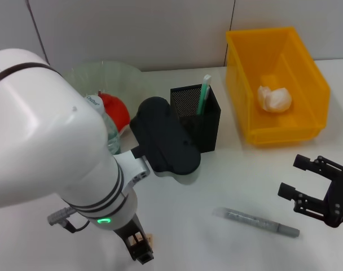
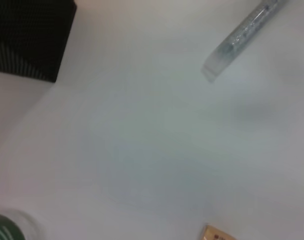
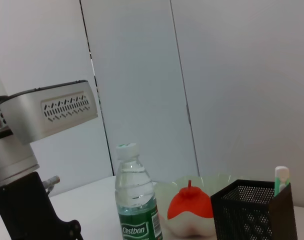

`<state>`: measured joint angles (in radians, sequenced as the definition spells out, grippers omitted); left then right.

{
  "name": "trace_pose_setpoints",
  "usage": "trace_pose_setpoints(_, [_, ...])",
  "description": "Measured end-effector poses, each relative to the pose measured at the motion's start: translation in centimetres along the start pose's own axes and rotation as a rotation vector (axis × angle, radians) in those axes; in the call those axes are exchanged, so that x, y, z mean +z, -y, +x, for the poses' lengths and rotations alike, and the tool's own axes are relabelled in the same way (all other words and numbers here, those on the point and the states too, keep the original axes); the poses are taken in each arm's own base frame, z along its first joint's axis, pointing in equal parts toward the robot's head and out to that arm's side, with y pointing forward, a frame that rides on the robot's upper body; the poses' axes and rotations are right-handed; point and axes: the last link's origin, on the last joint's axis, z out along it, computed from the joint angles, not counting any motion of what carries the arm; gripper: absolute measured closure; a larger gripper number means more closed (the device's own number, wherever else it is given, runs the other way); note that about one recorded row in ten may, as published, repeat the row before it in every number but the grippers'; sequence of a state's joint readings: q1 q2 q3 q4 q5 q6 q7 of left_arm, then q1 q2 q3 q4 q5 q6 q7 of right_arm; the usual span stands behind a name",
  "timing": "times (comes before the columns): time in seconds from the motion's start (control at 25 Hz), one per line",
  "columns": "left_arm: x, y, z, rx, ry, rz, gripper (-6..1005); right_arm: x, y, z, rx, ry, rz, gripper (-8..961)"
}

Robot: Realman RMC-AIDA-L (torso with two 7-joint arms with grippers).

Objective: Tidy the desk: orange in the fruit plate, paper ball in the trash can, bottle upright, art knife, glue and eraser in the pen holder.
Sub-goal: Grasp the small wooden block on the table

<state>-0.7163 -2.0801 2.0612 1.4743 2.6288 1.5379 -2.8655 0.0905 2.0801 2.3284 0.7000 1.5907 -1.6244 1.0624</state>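
Left gripper hangs low over the near table edge, fingers pointing down; whether they are open or closed cannot be told. The eraser lies on the table just beside the fingertips, contact unclear. Behind the left arm, the bottle stands upright next to the plate, which holds the orange. The pen holder sits mid-table with the glue upright inside. The knife lies flat on the table, near the front. The paper ball rests in the yellow bin. Right gripper hovers near the table's right edge, jaws spread wide, holding nothing.
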Motion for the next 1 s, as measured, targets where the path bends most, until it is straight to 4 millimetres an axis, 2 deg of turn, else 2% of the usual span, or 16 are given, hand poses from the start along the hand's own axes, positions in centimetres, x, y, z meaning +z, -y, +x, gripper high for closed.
trace_pose_setpoints(1.0, [1.1, -0.1, 0.2, 0.036, -0.003, 0.024, 349, 0.0, -0.2, 0.4, 0.017, -0.002, -0.003, 187])
